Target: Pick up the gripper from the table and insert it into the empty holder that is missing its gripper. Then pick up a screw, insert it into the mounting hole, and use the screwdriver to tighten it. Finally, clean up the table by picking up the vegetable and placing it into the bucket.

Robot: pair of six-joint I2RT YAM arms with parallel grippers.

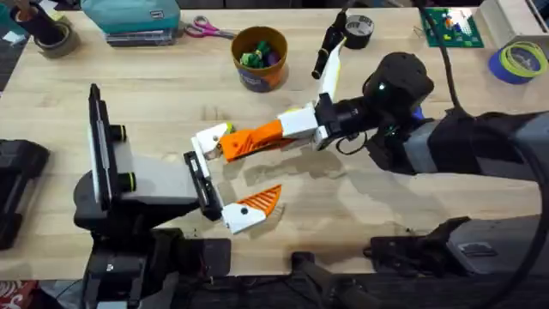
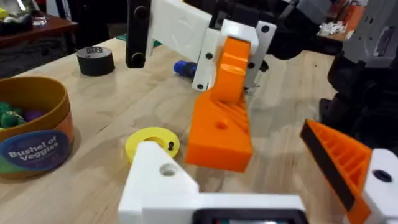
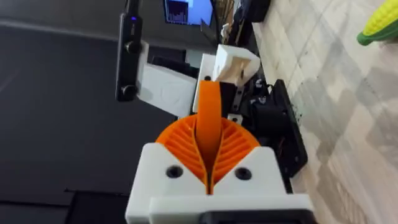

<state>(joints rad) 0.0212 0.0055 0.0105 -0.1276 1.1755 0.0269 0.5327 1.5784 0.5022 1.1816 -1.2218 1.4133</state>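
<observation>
The right tool (image 3: pixel 208 142) is reaching in to the centre of the overhead view, its ribbed pads pressing together on an orange wedge. It is pinching that wedge edge-on with the broad end leading, probably so the end can slide onto a mount. The left tool (image 1: pixel 230 176) is sitting just left of centre with its fingers spread wide. That looks deliberate, since it is giving the empty holder (image 2: pixel 157 179) open room. The other finger is carrying its own orange tip (image 2: pixel 339 163). The wedge is hanging just in front of the holder, and whether the two are touching cannot be told. The step in hand seems to be lining up for the insertion.

The bucket (image 1: pixel 259 80) is standing at the upper middle of the overhead view on the worktop (image 1: pixel 154 94), holding green and purple toys. The vegetable (image 3: pixel 379 25) is lying outside it on the wood.
</observation>
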